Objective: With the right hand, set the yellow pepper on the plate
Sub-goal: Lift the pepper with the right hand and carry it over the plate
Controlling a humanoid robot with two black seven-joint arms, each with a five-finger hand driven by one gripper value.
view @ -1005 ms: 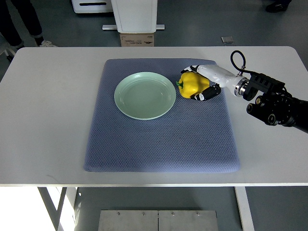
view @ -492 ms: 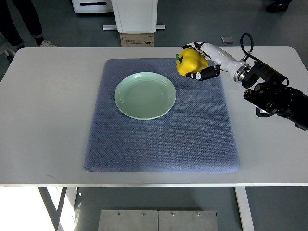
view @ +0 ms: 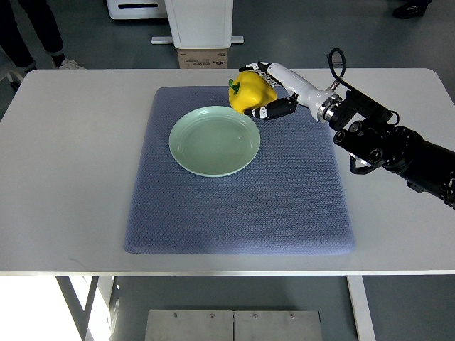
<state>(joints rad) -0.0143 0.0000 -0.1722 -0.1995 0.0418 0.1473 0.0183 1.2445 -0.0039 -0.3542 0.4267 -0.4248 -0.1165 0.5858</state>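
The right hand (view: 264,91) has its fingers wrapped round the yellow pepper (view: 250,92), apparently lifted just beyond the plate (view: 214,140) rim. Best carry it over the plate's middle, lower gently, then release.

No readable text, numbers or brand marks. A cardboard box (view: 202,59) on the floor beyond the tabletop (view: 64,170) carries a line of print, too small and blurred to read.
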